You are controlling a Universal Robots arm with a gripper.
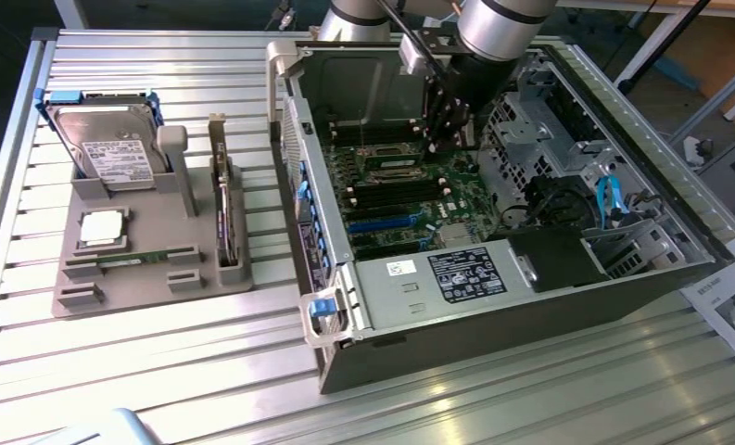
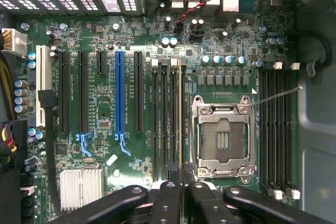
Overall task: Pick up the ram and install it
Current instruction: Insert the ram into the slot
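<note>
The claw (image 2: 181, 195) was clamped on the ram (image 2: 181, 119), edge-on over the memory slots (image 2: 164, 124). In the exterior view it hung upper middle.

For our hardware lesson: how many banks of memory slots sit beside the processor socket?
2: one bank between the processor socket and the blue slot; the other bank across the socket, nearest the case wall.

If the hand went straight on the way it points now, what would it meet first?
Probably the memory slots beside the processor socket, met by the ram that the hand grips; depth is unclear.
</note>
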